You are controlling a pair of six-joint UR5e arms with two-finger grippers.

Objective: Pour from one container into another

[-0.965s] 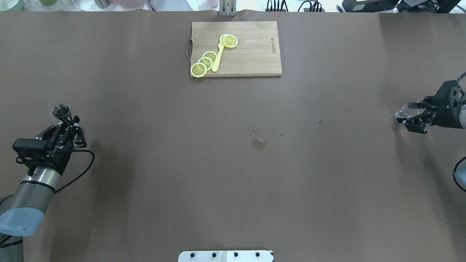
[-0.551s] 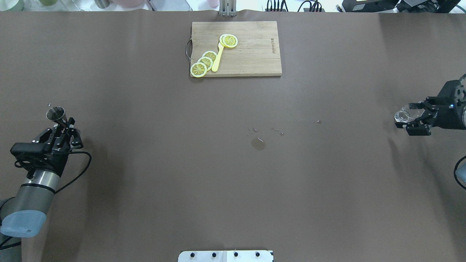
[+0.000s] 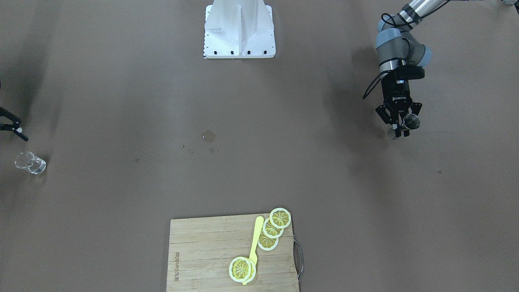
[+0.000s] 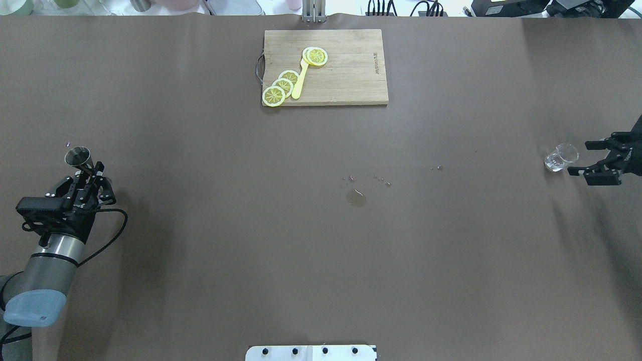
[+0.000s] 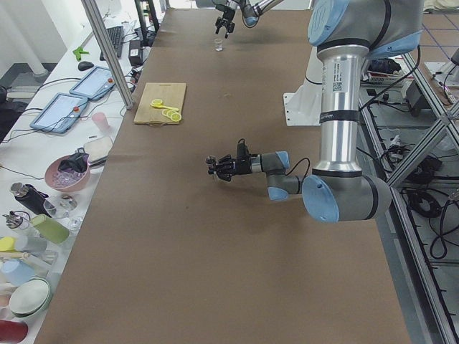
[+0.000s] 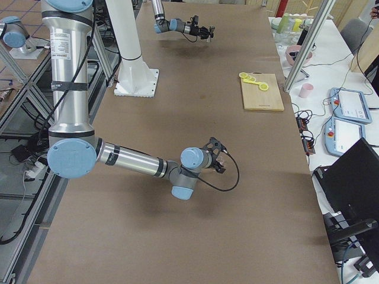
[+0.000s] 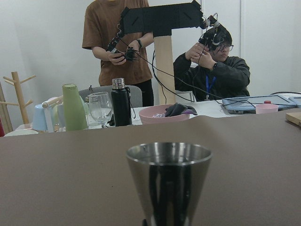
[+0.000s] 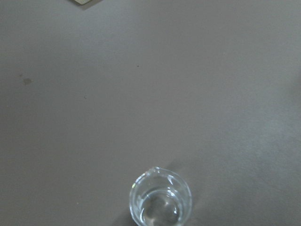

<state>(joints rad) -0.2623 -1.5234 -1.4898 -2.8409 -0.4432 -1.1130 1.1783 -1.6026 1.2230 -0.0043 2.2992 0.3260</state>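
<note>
A steel jigger stands upright at the table's left side with my left gripper shut on its lower part. In the left wrist view the jigger fills the lower centre, mouth up. The front-facing view shows the same jigger held in my left gripper. A small clear glass with a little liquid rests on the table at the far right. My right gripper is open just to its right, not touching it. The glass sits alone at the bottom of the right wrist view.
A wooden cutting board with lemon slices and a yellow knife lies at the far centre. A small puddle and droplets mark the table's middle. The robot base stands at the near edge.
My right gripper has drawn back to the right, leaving the glass on the table. The left arm with the jigger shifted slightly left, then held still.
</note>
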